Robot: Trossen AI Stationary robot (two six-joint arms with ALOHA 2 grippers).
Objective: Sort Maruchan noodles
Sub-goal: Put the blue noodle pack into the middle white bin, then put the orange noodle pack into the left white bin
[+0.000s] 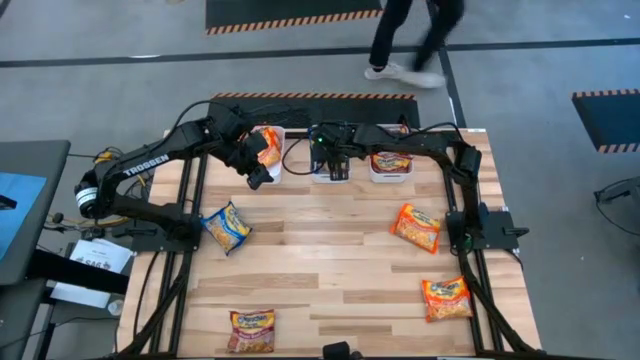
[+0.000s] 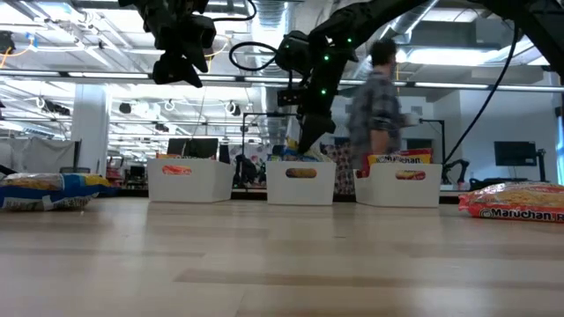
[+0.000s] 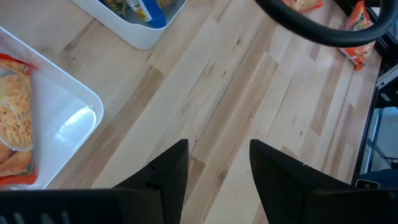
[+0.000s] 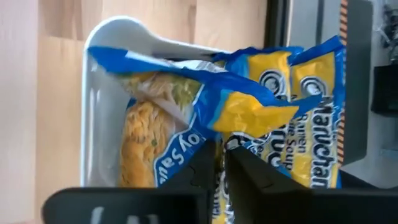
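Three white bins stand in a row at the far edge: left bin [image 1: 276, 134], middle bin [image 1: 330, 178], right bin [image 1: 389, 178]. My right gripper [image 1: 333, 163] reaches over the middle bin [image 4: 93, 124], shut on a blue-and-yellow Maruchan packet [image 4: 205, 106]. My left gripper [image 1: 258, 175] hovers open above the table beside the left bin [image 3: 74, 118], which holds orange packets [image 3: 15, 118]. Loose on the table lie a blue-and-yellow packet [image 1: 227, 227], two orange ones [image 1: 417, 226] [image 1: 446, 297] and a dark red one [image 1: 251, 330]. My right gripper pinches the blue-and-yellow packet at its wrapper edge [image 4: 219, 138] between the two fingers, coming from above and pointing down into the middle bin. The packet lies tilted on other blue-and-yellow packets [image 4: 311, 124] inside the bin. The fingers hide how far back it reaches.
The right bin [image 2: 404, 185] holds dark red packets [image 1: 390, 160]. A person [image 1: 410, 40] walks on the floor beyond the far edge. Bare wood spans the table's middle [image 1: 320, 250]. Cables and a fixture [image 1: 330, 135] sit behind the middle bin.
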